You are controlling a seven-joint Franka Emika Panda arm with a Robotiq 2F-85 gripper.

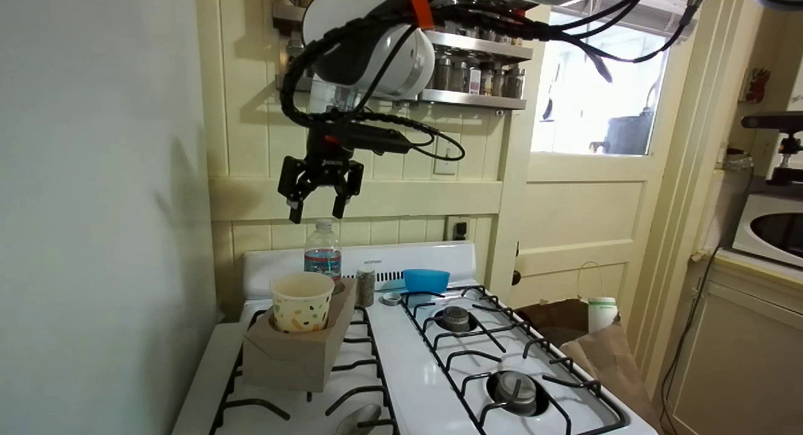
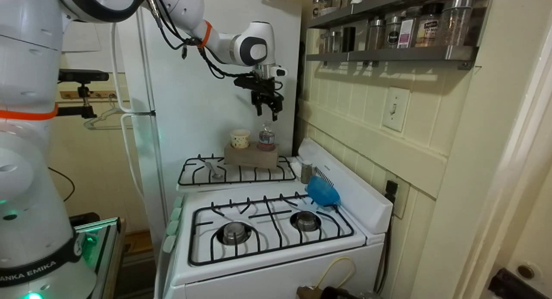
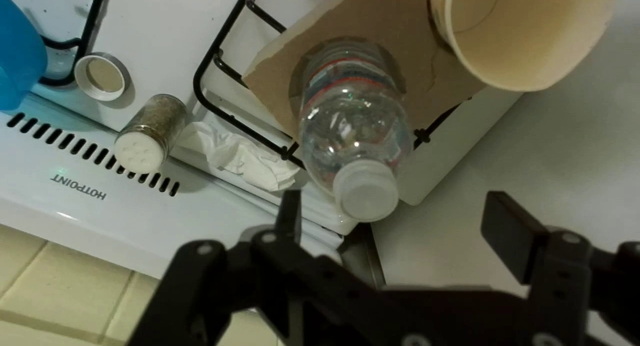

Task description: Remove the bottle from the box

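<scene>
The tool (image 1: 317, 213) is hanging above the bottle (image 3: 355, 121), spread wide and gripping nothing. The bottle is standing partly sunk in the cardboard box (image 2: 251, 157), beside a paper cup (image 1: 302, 303); the whole removal, grasping and lifting out, is seemingly waiting to be done.

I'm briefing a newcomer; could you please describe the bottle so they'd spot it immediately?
On the white stove sits a tan cardboard box. Set into its top are a patterned cup and the bottle. Unlike the open cup, it's clear and capped.
</scene>
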